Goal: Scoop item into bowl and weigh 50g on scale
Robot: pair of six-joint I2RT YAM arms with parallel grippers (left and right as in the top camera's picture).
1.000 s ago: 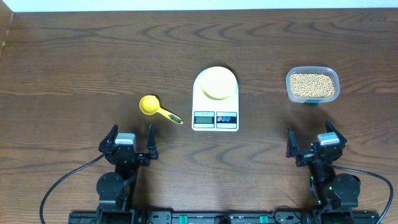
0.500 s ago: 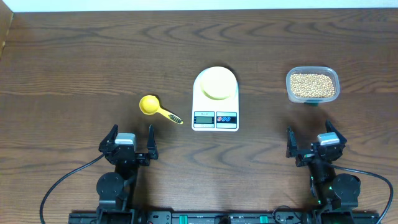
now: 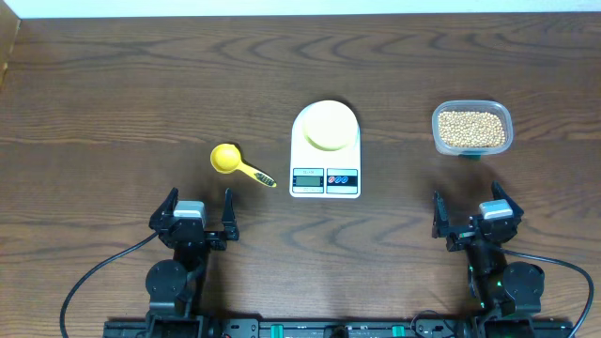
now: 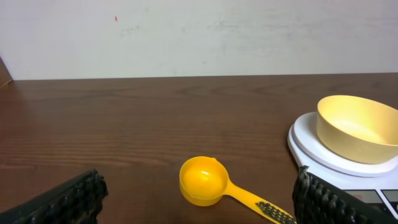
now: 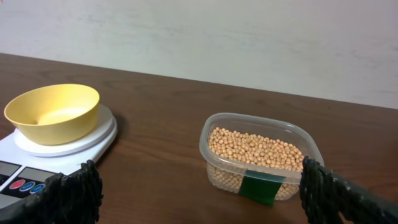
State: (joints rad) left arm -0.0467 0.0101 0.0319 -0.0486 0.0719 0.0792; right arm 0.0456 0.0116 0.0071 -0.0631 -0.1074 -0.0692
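The tan beans [image 3: 470, 129] fill a clear plastic tub [image 3: 503, 113] at the right; they also show in the right wrist view [image 5: 256, 149]. The empty pale yellow bowl [image 3: 329, 125] sits on the white scale [image 3: 325, 160] at the centre, seen too in the left wrist view [image 4: 357, 127] and right wrist view [image 5: 53, 112]. A bright yellow scoop [image 3: 230, 160] lies left of the scale, its handle toward the near right [image 4: 205, 180]. My left gripper [image 3: 198, 214] is open and empty near the front edge. My right gripper [image 3: 467, 218] is open and empty, below the tub.
The tub has a green label [image 5: 260, 188] on its near side. The scale's display and buttons [image 3: 325, 177] face the front. A pale wall stands behind the table.
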